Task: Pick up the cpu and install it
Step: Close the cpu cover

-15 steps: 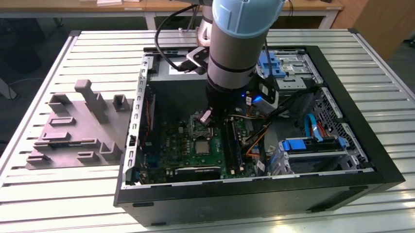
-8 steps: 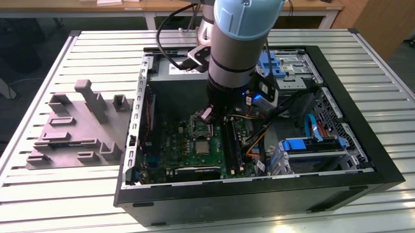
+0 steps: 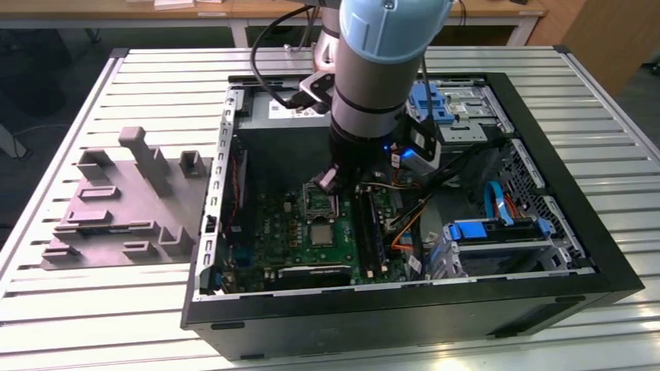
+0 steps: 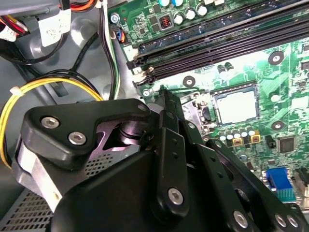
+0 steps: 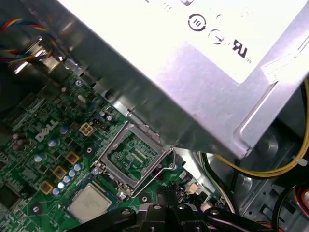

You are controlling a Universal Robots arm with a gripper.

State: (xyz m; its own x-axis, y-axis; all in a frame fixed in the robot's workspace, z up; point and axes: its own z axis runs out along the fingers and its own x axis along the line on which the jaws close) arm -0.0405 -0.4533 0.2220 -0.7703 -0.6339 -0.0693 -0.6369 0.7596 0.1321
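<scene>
Gripper [image 3: 328, 179] poised inside the open computer case [image 3: 577, 232], fingers drawn together, seemingly empty. The cpu [image 5: 91, 201] lies flat in its socket on the motherboard [image 3: 309, 239], the hinged bracket [image 5: 133, 157] raised beside it. Risk: the fingers snagging that bracket.

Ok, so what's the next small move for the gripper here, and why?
Probably keep the gripper by the raised bracket, to close it over the cpu. The cpu lies flat, silver top up and uncovered, beside the raised socket bracket, and in the exterior view the gripper hangs over the bracket.
</scene>
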